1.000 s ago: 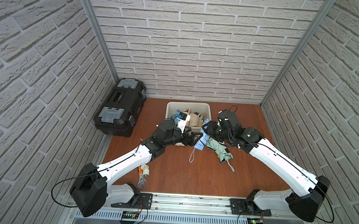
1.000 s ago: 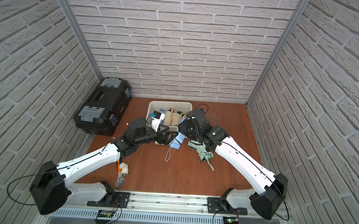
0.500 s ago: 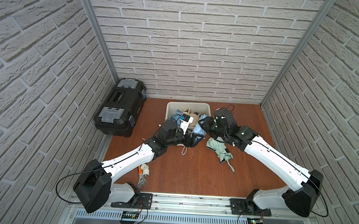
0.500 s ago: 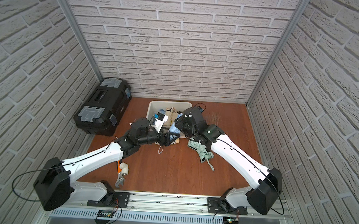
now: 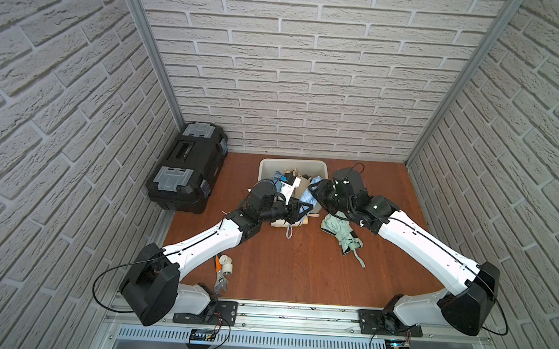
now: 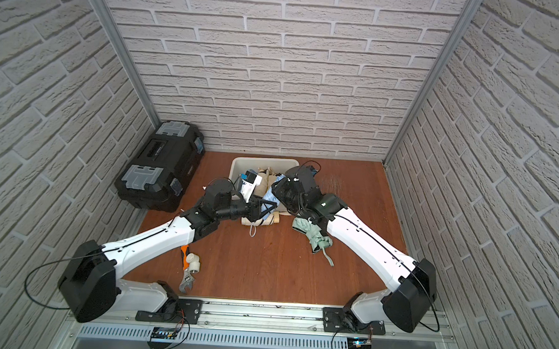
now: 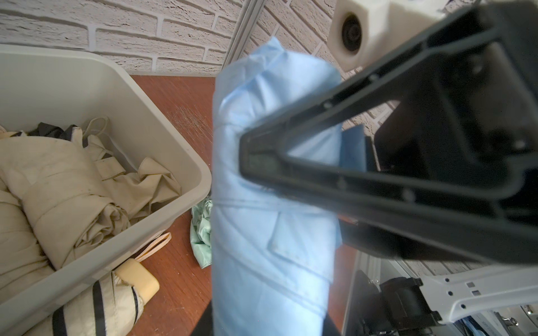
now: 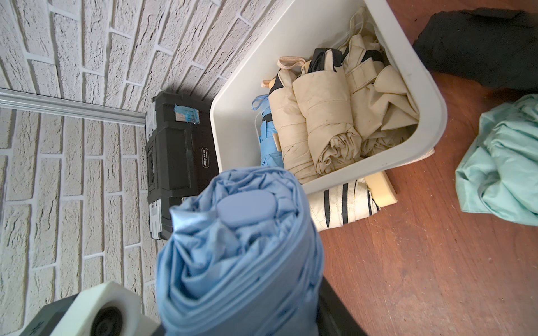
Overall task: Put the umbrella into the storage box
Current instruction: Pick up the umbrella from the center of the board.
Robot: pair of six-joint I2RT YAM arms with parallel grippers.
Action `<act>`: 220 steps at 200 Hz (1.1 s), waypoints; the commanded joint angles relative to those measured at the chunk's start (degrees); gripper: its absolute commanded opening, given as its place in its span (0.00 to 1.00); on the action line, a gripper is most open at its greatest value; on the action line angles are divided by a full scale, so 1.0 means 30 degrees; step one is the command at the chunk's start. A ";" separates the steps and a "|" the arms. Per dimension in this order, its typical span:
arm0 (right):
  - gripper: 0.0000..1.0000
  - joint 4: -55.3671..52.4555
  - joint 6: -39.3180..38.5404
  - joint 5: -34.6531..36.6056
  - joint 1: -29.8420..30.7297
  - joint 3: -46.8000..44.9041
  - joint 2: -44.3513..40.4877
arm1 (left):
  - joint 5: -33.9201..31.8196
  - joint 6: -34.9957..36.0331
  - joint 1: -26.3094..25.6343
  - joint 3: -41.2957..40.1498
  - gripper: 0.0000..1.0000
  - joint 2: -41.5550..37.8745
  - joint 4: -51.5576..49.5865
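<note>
A folded light-blue umbrella (image 5: 310, 194) (image 6: 270, 194) hangs above the floor at the front right corner of the off-white storage box (image 5: 293, 162) (image 6: 262, 159). My right gripper (image 5: 316, 191) holds it; its rolled tip (image 8: 241, 247) fills the right wrist view between the jaws (image 8: 241, 320). My left gripper (image 5: 304, 209) reaches in from the other side, and its dark fingers press both sides of the blue fabric (image 7: 270, 232). One right finger (image 7: 320, 163) crosses in front of the cloth. The box (image 8: 431, 96) holds several cream umbrellas (image 8: 326, 116) and a blue one.
A mint-green umbrella (image 5: 340, 232) lies on the floor under my right arm. A cream striped umbrella (image 5: 288, 221) rests against the box's front wall. A black toolbox (image 5: 186, 167) stands at the left wall. A wrench (image 5: 222, 277) and a white pipe fitting (image 5: 226, 266) lie near my left arm's base.
My right arm has carried the blue umbrella back toward the box corner. My left gripper has stayed nearly in place and closed from wide open onto the fabric.
</note>
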 commanded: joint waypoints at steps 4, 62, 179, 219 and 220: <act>0.63 0.1078 0.0218 -0.0006 -0.0063 0.0922 0.0284 | 0.1010 -0.0078 0.0283 0.0956 0.30 0.0013 0.1136; 0.87 -0.1028 -1.0769 0.2452 -0.1276 0.2561 -0.0309 | 0.2073 -0.1527 0.2175 0.2317 0.25 0.0296 -0.2147; 0.85 0.6604 -3.8981 -0.4303 -0.0927 -0.6663 -0.4313 | 0.7720 -1.2784 0.4478 0.5323 0.28 0.2536 -0.3583; 0.84 1.0302 -4.1918 -0.2775 -0.0888 -0.6143 -0.2601 | 0.8553 -1.5454 0.4557 0.5989 0.22 0.2967 -0.4423; 0.84 1.0360 -4.2013 -0.2751 -0.0885 -0.6126 -0.2564 | 0.8561 -1.5536 0.4557 0.5967 0.22 0.2952 -0.4385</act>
